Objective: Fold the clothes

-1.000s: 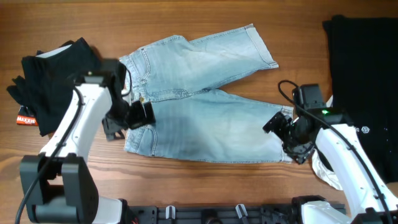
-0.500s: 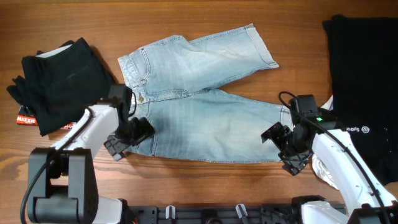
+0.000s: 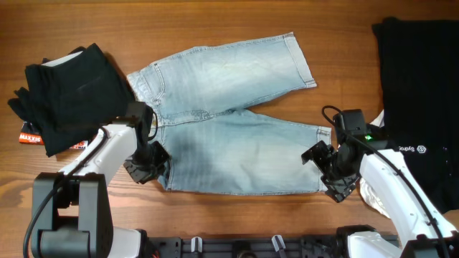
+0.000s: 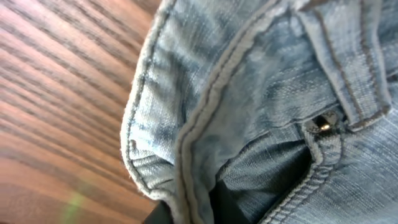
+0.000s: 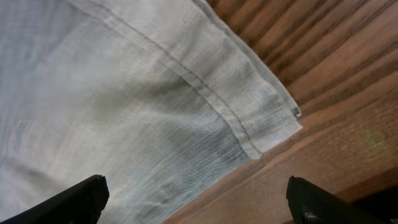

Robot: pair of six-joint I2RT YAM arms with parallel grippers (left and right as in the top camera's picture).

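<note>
The wooden desk (image 3: 215, 21) carries three lots of clothing. Widest is the pair of denim shorts (image 3: 229, 136) at its middle, lying flat with the waistband to the left and the two legs splayed rightward in a V. No part of them is doubled over, so I judge their fold not yet begun.

At the far right a black garment (image 3: 419, 86) lies spread and runs out of the overhead view; it looks unfolded. At the far left sits a black pile (image 3: 64, 93) with a red label (image 3: 30, 135) at its edge. It looks compact enough to count as done.

Your left end effector (image 3: 147, 163) is at the lower corner of the waistband. In its wrist view the waistband (image 4: 205, 118) curls up close to the lens near a metal rivet (image 4: 323, 122), and a dark finger shows under the cloth, so it appears clenched on the denim.

Your right end effector (image 3: 328, 172) is released: its fingertips (image 5: 93, 193) stand wide apart, straddling the hem (image 5: 249, 118) of the lower leg without pinching it.

So most of the job remains: you have the shorts to fold, and probably the garment on the right after them.
</note>
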